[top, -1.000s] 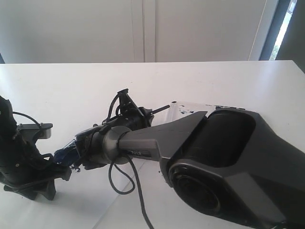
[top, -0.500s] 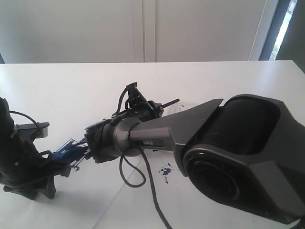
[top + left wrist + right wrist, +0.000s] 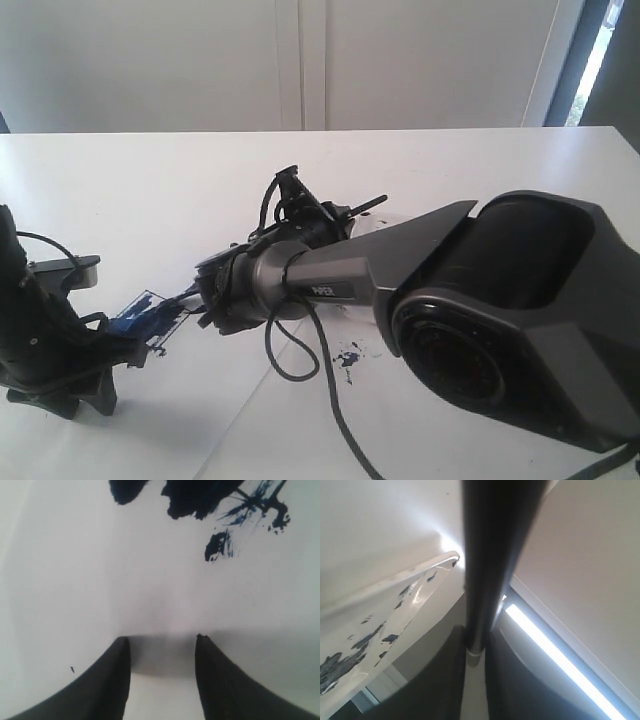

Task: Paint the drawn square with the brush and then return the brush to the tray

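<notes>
The right gripper [image 3: 476, 650] has its jaws nearly together, clamped on the shaft of the brush [image 3: 487, 555]. The shaft runs up from between the fingers, close past the wrist camera. In the exterior view the brush's bare rear end pokes out above centre, while the loaded tip points down toward the drawn square [image 3: 148, 312], left of centre and low in the frame. The square is smeared dark blue inside. The left gripper [image 3: 162, 647] hangs over the white paper [image 3: 100, 580] with its jaws apart and nothing between them.

The tray [image 3: 410, 575] shows its clear rim and blue blotches in the right wrist view. In the exterior view the right arm hides nearly all of it, right of centre. A small paint splatter [image 3: 348, 357] lies below centre.

The brush looks light, stiff and thin, and its smooth round shaft could roll or slide between flat pads. The present hold on the bare shaft, clear of the wet bristles, seems the sensible place. Being long, the brush will probably swing at both ends with any wrist turn.
</notes>
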Robot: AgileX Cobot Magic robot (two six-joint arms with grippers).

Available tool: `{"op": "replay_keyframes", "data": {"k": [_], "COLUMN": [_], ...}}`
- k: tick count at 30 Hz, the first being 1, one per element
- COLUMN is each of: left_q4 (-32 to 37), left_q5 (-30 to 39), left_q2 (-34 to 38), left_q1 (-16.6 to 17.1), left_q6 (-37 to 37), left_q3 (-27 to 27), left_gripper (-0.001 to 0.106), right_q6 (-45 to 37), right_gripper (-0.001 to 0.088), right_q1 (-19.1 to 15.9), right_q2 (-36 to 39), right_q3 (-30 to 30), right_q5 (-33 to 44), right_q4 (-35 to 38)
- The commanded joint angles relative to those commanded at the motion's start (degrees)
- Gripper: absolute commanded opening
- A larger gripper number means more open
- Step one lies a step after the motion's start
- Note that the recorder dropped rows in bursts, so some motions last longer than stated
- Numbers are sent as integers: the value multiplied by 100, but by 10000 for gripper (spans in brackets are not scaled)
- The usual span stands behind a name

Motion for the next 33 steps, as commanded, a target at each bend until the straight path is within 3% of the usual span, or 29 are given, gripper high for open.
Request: {"op": "replay_keyframes", "data": {"k": [6, 9, 16, 23, 33], "left_q4": [-877, -1201, -1191, -1163, -1173], "left_q5": [53, -307, -491, -560, -522], "left_q2": [0, 0, 0, 0, 0], "left_q1": [-81, -355, -386, -386, -386], "left_q6": [911, 1066, 1066, 1042, 1020], "left_q3": [135, 457, 758, 771, 771], "left_gripper": [479, 479, 479, 479, 479], "right_q6": [11, 11, 107, 131, 131], "right_gripper": [0, 0, 0, 0, 0], "right_q1": [78, 170, 152, 101, 101], "right_q2": [185, 209, 141, -381, -487], "right_q3": [0, -10, -98, -305, -305], "right_q5": [0, 0, 0, 0, 0], "right_q4": [-24, -205, -354, -238, 59]}}
